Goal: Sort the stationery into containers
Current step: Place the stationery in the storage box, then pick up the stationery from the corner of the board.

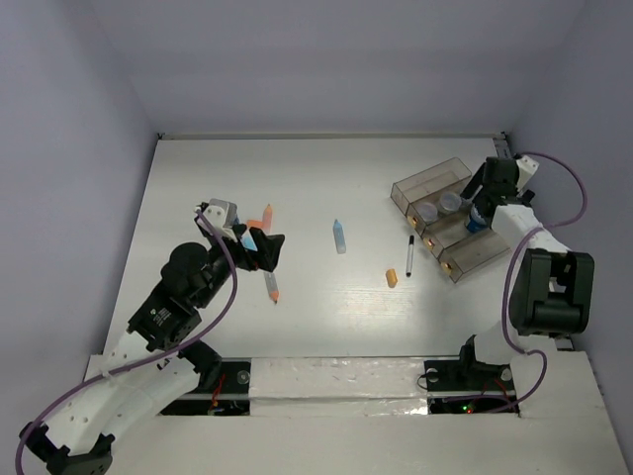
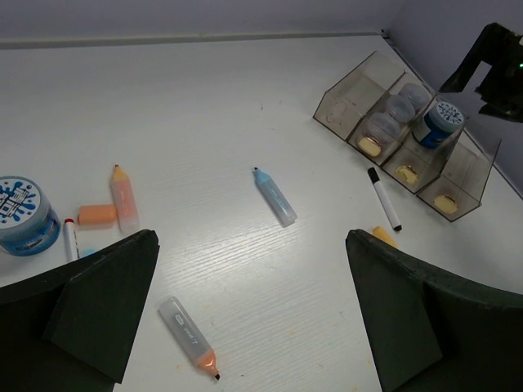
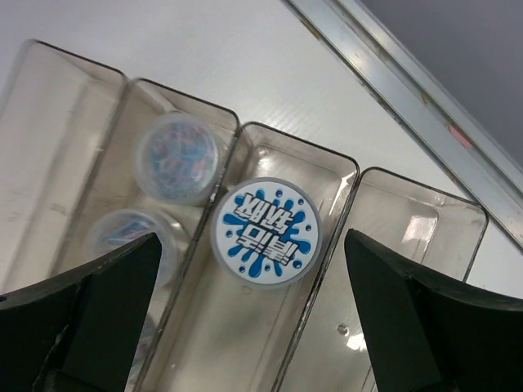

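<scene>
- Stationery lying loose at the left: a blue-lidded jar [image 2: 24,214] and an orange marker [image 2: 124,196] rest on the table [image 1: 316,178], just beside the left pincer [image 1: 263,247].
- Left pincer: jaws spread wide, nothing between them.
- An orange-tipped marker [image 2: 189,337] lies under this pincer, nearer its left finger, with its long axis slanted across the gap. Judged the left arm's nearest pick; the wrist would need turning to close across it.
- A light-blue marker [image 1: 340,236] lies mid-table, well apart from both arms.
- A black pen [image 1: 409,255] and an orange stub [image 1: 392,279] lie just beside the tray [image 1: 415,185], nearer the right arm.
- Right pincer [image 3: 257,318]: released, its fingers clear of the blue jar [image 3: 265,231] standing in a tray compartment.
</scene>
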Motion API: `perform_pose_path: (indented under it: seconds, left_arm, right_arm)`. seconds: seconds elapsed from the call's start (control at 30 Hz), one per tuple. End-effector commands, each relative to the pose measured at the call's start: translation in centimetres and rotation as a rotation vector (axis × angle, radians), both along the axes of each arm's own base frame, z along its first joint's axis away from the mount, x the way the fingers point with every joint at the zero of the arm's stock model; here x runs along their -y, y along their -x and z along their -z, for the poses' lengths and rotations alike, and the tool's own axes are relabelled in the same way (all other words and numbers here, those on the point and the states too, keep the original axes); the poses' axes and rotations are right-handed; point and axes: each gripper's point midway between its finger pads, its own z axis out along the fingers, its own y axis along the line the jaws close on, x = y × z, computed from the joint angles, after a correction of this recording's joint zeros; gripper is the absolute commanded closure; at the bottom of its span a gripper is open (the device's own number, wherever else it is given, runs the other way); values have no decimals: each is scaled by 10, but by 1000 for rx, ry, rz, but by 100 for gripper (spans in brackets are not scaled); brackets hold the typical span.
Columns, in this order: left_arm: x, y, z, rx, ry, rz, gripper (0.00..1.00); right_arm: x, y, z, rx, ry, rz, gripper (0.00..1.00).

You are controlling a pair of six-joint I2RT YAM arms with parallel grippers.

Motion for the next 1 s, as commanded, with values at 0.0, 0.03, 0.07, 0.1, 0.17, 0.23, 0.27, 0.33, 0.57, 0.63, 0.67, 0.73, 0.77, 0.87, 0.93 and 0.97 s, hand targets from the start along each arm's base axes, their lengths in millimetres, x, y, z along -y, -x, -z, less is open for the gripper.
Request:
perform_pose_path:
  seconds: [0.0,0.03,0.07,0.1,0.17,0.23,0.27,0.33,0.57,0.63,0.67,0.73,0.77,0.87,0.93,0.97]
  left_arm:
    - [-1,-4,-23,46,29,-17,1]
    - [-3,-6,-22,43,27,-26,1]
    - [-3,-7,-21,40,24,-28,1]
    - [-5,-10,-19,32,20,-42,1]
    - [-7,-15,-15,17,13,-59,1]
    - [-10,-22,-9,-8,3,-88,1]
    - [-16,-28,-6,-20,-3,-114,1]
    - [-21,-38,4,-58,-23,-147,1]
    - [-68,-79,48,-231,-71,-343,1]
    - [-81,-90,67,-299,-90,-393,1]
    - [-85,-93,72,-321,-98,-408,1]
    - [-99,-100,88,-380,-109,-461,1]
    - [-102,-102,93,-401,-113,-475,1]
    - [-116,-108,111,-462,-144,-549,1]
    - [-120,-112,124,-501,-167,-574,1]
    - [-124,-117,128,-518,-172,-602,1]
  right_arm:
    - [0,-10,-56,162,1,-12,0]
    - [-3,-10,-62,176,-7,-25,0]
    - [-6,-10,-67,187,-16,-42,0]
    - [-18,-12,-71,205,-55,-97,0]
    - [-36,-10,-92,270,-97,-185,0]
    - [-78,-4,-106,319,-171,-341,0]
    - [-94,-1,-110,332,-192,-398,0]
    - [-148,13,-105,326,-265,-571,0]
    - [-267,78,-117,371,-379,-1000,0]
    - [-284,95,-121,392,-407,-1085,0]
    - [-292,101,-122,398,-415,-1121,0]
    - [-295,109,-123,409,-403,-1154,0]
    - [-295,111,-123,412,-404,-1164,0]
    - [-302,121,-131,449,-416,-1218,0]
    - [-309,130,-129,439,-436,-1261,0]
    - [-309,135,-126,437,-443,-1275,0]
